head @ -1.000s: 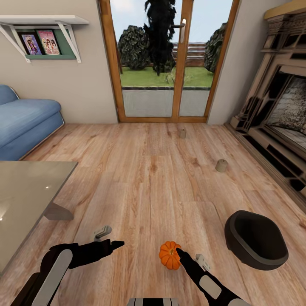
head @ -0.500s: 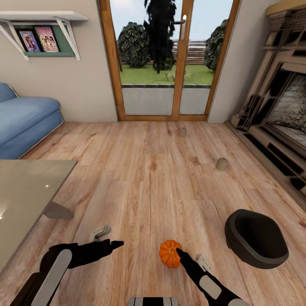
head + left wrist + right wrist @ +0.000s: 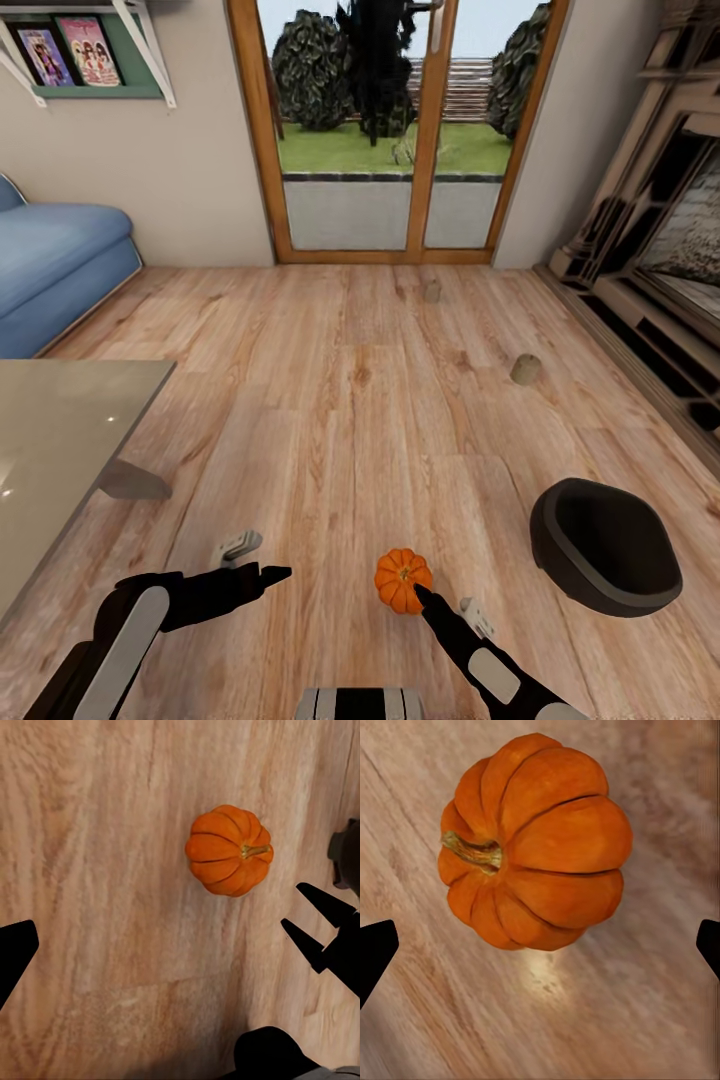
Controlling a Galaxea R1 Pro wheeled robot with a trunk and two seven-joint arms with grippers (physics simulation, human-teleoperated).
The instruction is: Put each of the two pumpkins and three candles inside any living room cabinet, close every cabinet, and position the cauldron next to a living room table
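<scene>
We find the sofa (image 3: pixel 55 265), desk (image 3: pixel 60 440) and fireplace (image 3: pixel 670 250) cropped by frame edges; far candle (image 3: pixel 432 291) too small for detail.

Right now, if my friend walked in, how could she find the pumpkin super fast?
Start at the big glass garden door and come straight back over the wooden floor toward the robot. The pumpkin sits at the tip of the right gripper, left of the black cauldron. It's the only bright orange, ribbed thing there.
</scene>
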